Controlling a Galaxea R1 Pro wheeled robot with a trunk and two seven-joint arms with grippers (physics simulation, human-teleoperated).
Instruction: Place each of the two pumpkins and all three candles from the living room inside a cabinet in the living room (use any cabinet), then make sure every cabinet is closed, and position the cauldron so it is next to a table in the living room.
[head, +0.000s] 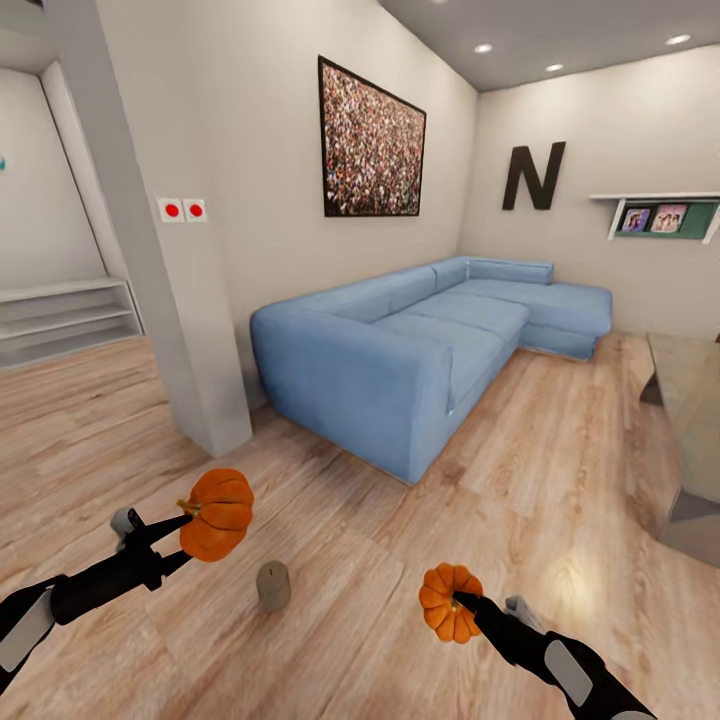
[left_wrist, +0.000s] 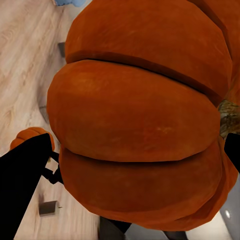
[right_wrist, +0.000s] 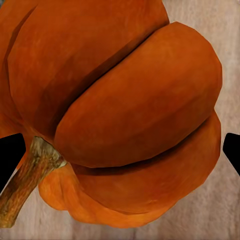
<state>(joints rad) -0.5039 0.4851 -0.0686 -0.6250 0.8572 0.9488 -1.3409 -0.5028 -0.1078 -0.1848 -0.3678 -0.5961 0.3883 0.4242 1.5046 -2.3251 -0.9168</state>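
you have both pumpkins in hand: the left gripper (head: 185, 527) is clamped on one pumpkin (head: 217, 514), and the right gripper (head: 462, 603) is clamped on the other pumpkin (head: 449, 601), each carried clear of the wood floor (head: 330, 600). in the left wrist view the held pumpkin (left_wrist: 140, 120) sits close against the lens, with the second pumpkin (left_wrist: 31, 139) showing small beyond it; in the right wrist view the held pumpkin (right_wrist: 115, 110) shows its brown stem toward the fingers. one candle (head: 272, 585) stands upright on the floor between the two arms, not yet collected. judge the task as early: neither pumpkin is stowed, this candle remains to be taken, and the cabinet stage and cauldron stage remain open. around you, the floor runs to a white pillar (head: 160, 260) and a blue corner sofa (head: 430, 350) against the wall, under a framed picture (head: 370, 140); a black letter n (head: 533, 176) and a wall shelf (head: 660, 215) hang on the far wall.
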